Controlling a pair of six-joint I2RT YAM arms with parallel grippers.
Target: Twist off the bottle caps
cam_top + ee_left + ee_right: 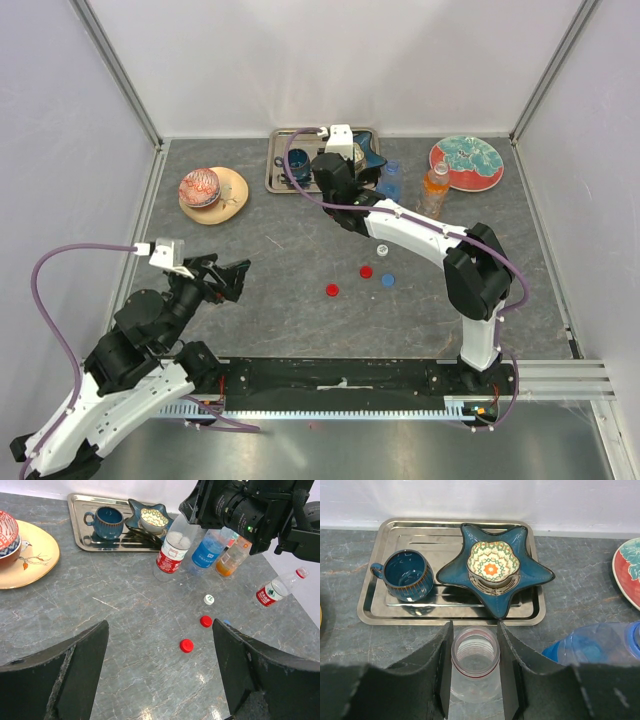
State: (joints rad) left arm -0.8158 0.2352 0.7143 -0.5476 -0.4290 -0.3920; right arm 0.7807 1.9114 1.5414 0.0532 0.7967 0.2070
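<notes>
My right gripper (474, 627) is shut on the open neck of an upright clear bottle (475, 652) with a red-and-white label (172, 550), just in front of the tray; the arm hides this bottle in the top view. The blue-tinted bottle (392, 180) and the orange bottle (435, 190) stand to its right. A second clear labelled bottle (275, 589) stands upright further right. Loose on the table are a white cap (382, 248), a red cap (366, 271), a blue cap (387, 280) and another red cap (332, 290). My left gripper (235, 272) is open and empty, left of the caps.
A steel tray (370, 615) at the back holds a dark blue cup (407, 575) and a blue star dish (495, 570) with a small patterned bowl. A cream plate with a red bowl (213, 195) sits far left. A red-and-teal plate (467, 162) sits back right. Walls enclose three sides.
</notes>
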